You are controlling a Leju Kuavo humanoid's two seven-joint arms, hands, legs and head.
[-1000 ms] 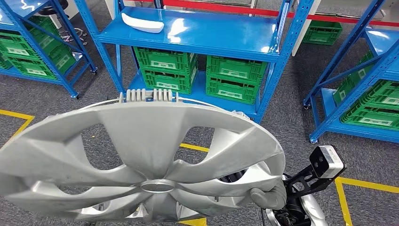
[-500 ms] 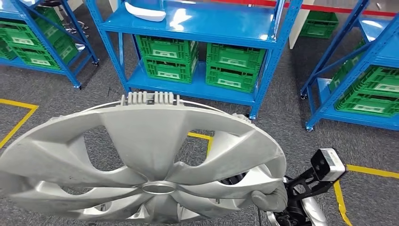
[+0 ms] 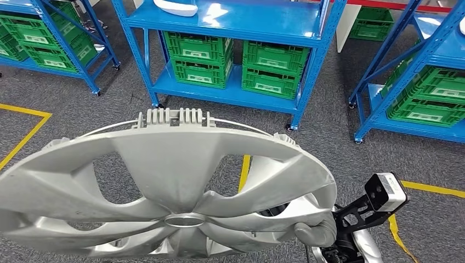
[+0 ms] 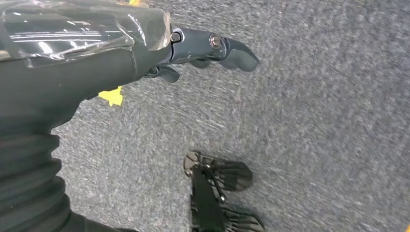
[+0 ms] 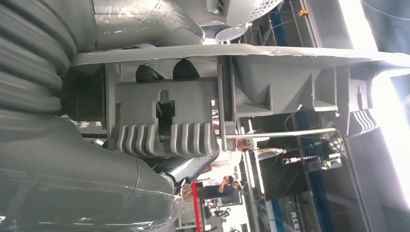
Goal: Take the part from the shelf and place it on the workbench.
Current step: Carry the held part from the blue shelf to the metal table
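A large silver wheel cover (image 3: 164, 175) fills the lower left of the head view, held level in front of me. My right hand (image 3: 315, 230) grips its rim at the lower right, thumb on top. In the right wrist view the cover's ribbed back and a clip (image 5: 164, 125) lie between the thumb and the dark fingers (image 5: 154, 72) of the right hand (image 5: 87, 179). In the left wrist view my left hand (image 4: 145, 53) hangs over grey carpet, holding nothing, with fingers apart.
A blue shelf unit (image 3: 247, 24) stands ahead with a white part (image 3: 175, 6) on top and green crates (image 3: 274, 68) below. More blue racks stand at left (image 3: 55, 33) and right (image 3: 417, 71). Yellow tape (image 3: 244, 164) marks the carpet.
The whole scene has shifted, so the camera has moved: the shelves sit higher and further right in the picture. The wheel cover stays in my right hand, in the same place.
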